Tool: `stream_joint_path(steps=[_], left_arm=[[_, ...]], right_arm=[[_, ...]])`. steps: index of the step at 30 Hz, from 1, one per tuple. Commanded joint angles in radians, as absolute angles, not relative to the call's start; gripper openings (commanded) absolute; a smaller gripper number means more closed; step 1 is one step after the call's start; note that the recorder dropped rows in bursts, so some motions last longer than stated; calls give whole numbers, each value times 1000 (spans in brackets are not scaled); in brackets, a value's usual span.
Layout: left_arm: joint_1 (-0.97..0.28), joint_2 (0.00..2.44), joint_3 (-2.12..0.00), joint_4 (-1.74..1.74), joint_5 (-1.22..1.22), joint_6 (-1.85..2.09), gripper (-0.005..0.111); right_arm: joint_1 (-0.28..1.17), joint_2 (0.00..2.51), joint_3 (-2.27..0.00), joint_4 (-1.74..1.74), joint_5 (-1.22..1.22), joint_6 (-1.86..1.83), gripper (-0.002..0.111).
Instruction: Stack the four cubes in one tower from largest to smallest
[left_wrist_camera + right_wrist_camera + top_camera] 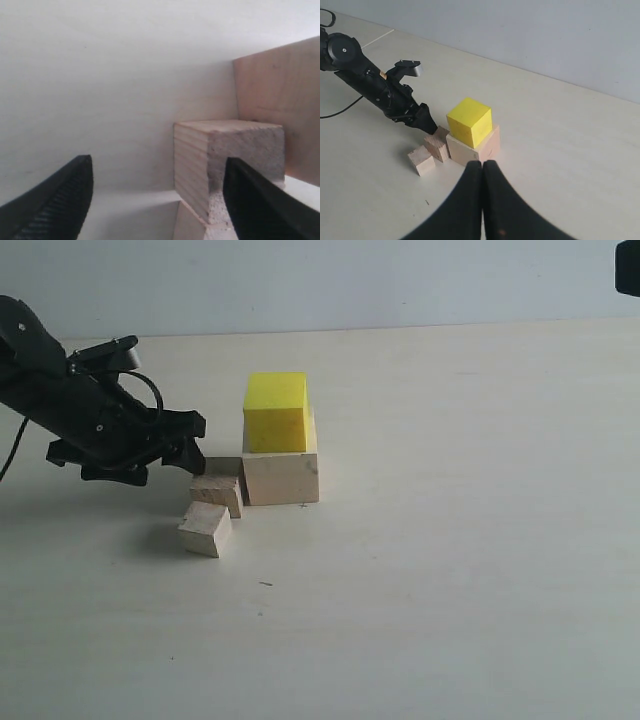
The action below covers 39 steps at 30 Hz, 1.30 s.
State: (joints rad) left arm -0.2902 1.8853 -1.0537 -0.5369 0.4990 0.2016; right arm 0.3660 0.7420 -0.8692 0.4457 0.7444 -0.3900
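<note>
The large wooden cube (281, 478) rests on the table with the yellow cube (275, 412) on top of it. A smaller wooden cube (218, 491) sits against the large cube's left side, and another small wooden cube (205, 528) lies just in front of it. My left gripper (196, 452) is low at the nearer-to-tower small cube (225, 165), open, with one finger (262, 205) in front of its face and the other finger (55, 205) well apart. The large cube's wall (280, 95) rises behind. My right gripper (483, 170) is shut and empty, high above the table.
The left arm (70, 405) stretches in from the left edge with a cable trailing. A dark piece of the right arm (628, 268) shows at the top right corner. A pale wall (320, 280) runs behind the table.
</note>
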Motion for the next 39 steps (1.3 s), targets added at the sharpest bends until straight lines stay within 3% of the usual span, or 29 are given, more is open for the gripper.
stream_joint_path(steps=[1,19,32,39], left_arm=[[-288,1882,-1058,-552,505,213,70],[-288,1920,-1058,-462,528,219,70],[-266,1948,-1058,124,646,-268,70],[-227,1923,-1058,153,664,-308,70]], right_arm=[[362,733,-863,442,730,-393,0],[362,733,-863,440,730,-393,0],[362,733,-863,425,730,-400,0],[362,733,-863,409,728,-402,0]])
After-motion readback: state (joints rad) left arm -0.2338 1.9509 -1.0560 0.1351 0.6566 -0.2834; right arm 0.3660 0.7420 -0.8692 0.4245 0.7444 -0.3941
